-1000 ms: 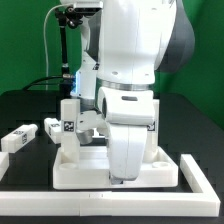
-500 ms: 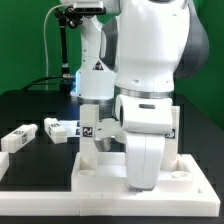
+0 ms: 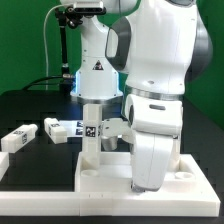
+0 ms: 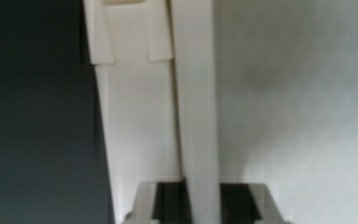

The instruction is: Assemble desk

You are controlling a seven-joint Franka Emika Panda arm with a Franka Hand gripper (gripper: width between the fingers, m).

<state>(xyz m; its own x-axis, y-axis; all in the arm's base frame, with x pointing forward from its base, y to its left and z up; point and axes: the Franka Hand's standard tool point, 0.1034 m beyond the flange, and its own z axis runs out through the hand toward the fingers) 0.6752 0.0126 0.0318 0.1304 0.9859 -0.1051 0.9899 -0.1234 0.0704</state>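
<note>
The white desk top (image 3: 108, 178) lies on the black table at the front, toward the exterior view's right. One white leg (image 3: 91, 142) with a black-and-white tag stands upright at its far-left corner. The arm's bulky wrist (image 3: 155, 140) hangs over the top and hides the gripper in the exterior view. In the wrist view my gripper (image 4: 202, 200) straddles the top's thin raised rim (image 4: 194, 100). Its dark pads (image 4: 165, 202) sit against the rim on both sides with no gap showing. A wider white block (image 4: 128, 30) adjoins the rim farther along.
Two loose tagged legs (image 3: 18, 139) (image 3: 60, 128) lie on the table at the exterior view's left. A thin white border rail (image 3: 35, 190) runs along the front edge. The robot's base (image 3: 95, 70) and a black stand (image 3: 65, 40) rise behind.
The arm and the desk top, with the upright leg on it, have slid toward the exterior view's right. The loose legs have stayed put.
</note>
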